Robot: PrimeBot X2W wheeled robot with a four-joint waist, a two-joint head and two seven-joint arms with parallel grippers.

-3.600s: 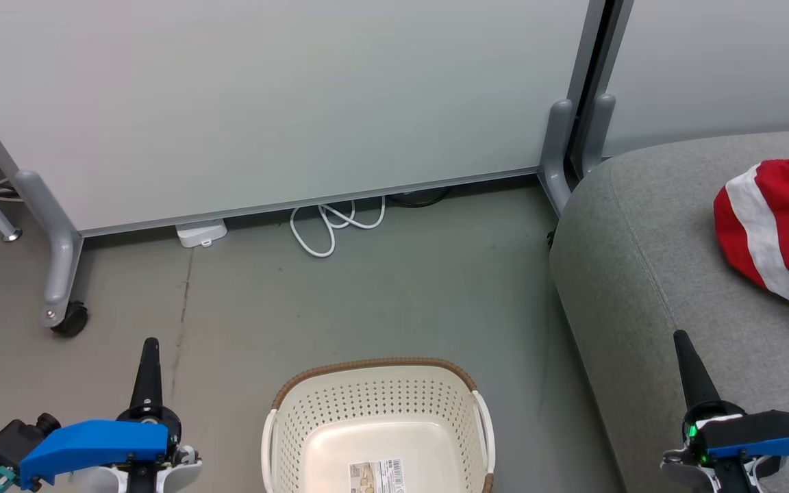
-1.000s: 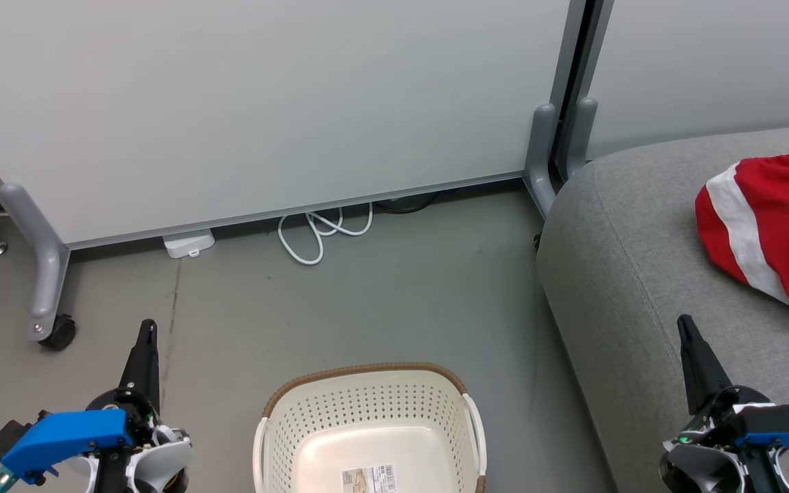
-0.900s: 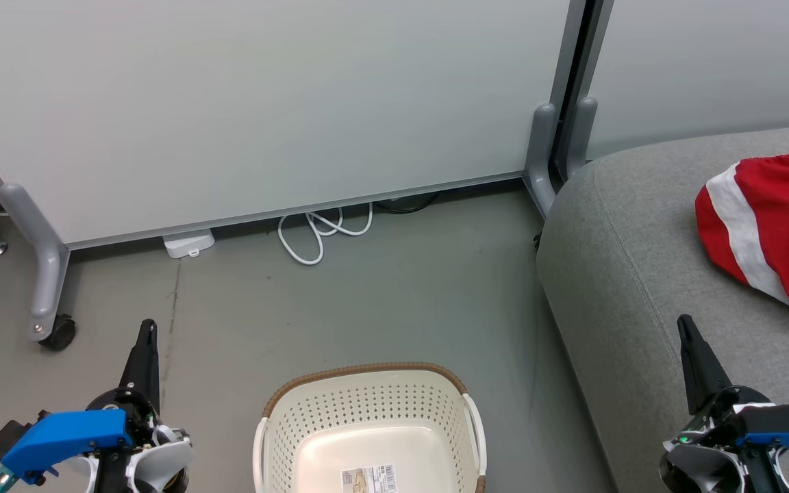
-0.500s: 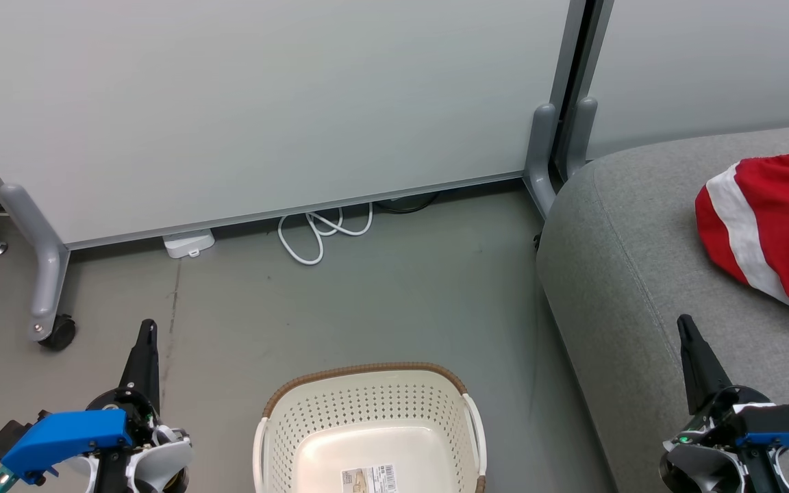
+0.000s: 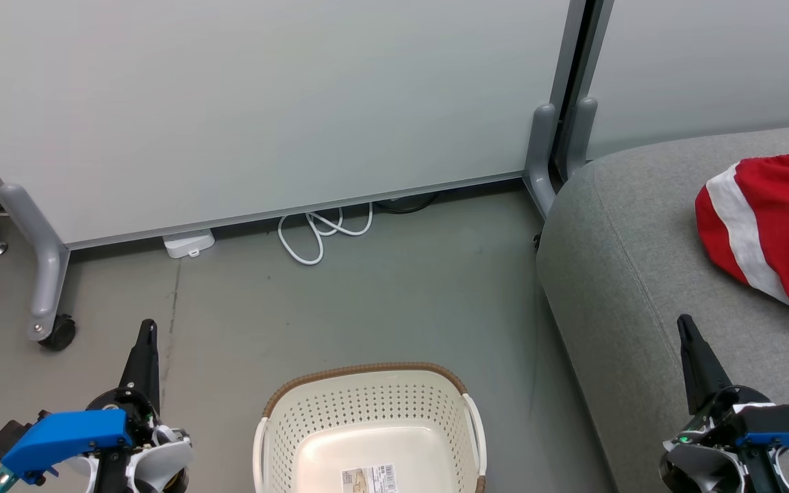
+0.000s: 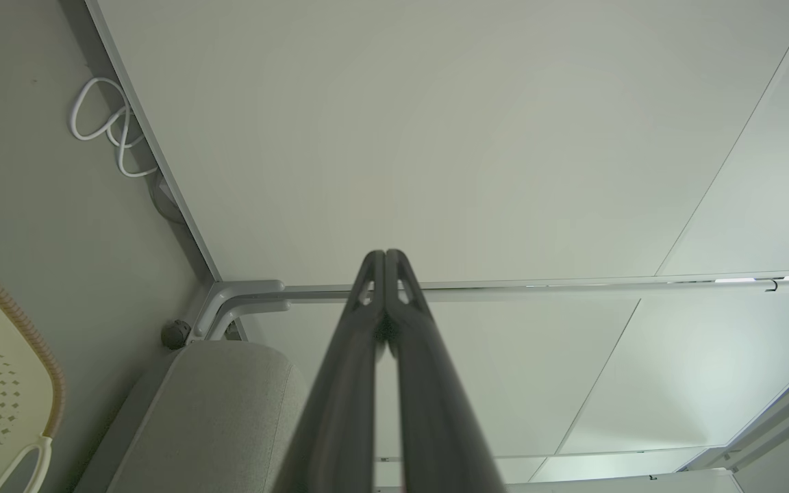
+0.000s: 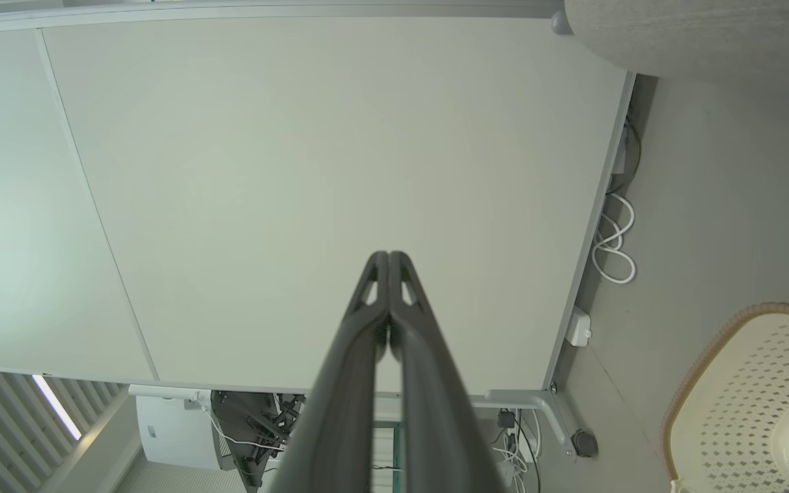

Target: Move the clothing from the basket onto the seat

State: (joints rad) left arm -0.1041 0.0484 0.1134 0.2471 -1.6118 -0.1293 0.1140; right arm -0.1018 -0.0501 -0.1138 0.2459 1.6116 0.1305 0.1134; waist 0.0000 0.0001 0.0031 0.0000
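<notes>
The left gripper (image 5: pixel 149 327) is held high over the floor (image 5: pixel 381 301) at the left, clenched on nothing; in the left wrist view its two dark fingers (image 6: pixel 367 322) are seen pressed together at the tips. The step in hand is judged to be the closing check, since no garment is seen left to lift. To do it well, the basket (image 5: pixel 366 368) should be looked over whole before the task is called done: its near part is cut off by the bottom edge of the head view, so a piece lying there cannot be ruled out, and a slight downward tilt of the head would settle it. Both arms are best held outside the brown rim and off the cushion edge while this is done, so that nothing is nudged. The basket stands on the floor between the two grippers, and in the part that shows nothing is held but a sticker (image 5: pixel 368 476) on its base. To its right the seat (image 5: pixel 641 274) is found, and the clothing (image 5: pixel 774 219) lies on it near the right edge of the head view, partly cut off there and well apart from the basket. The right gripper (image 5: pixel 683 323) is held well above the seat, likewise clenched and empty-handed.
</notes>
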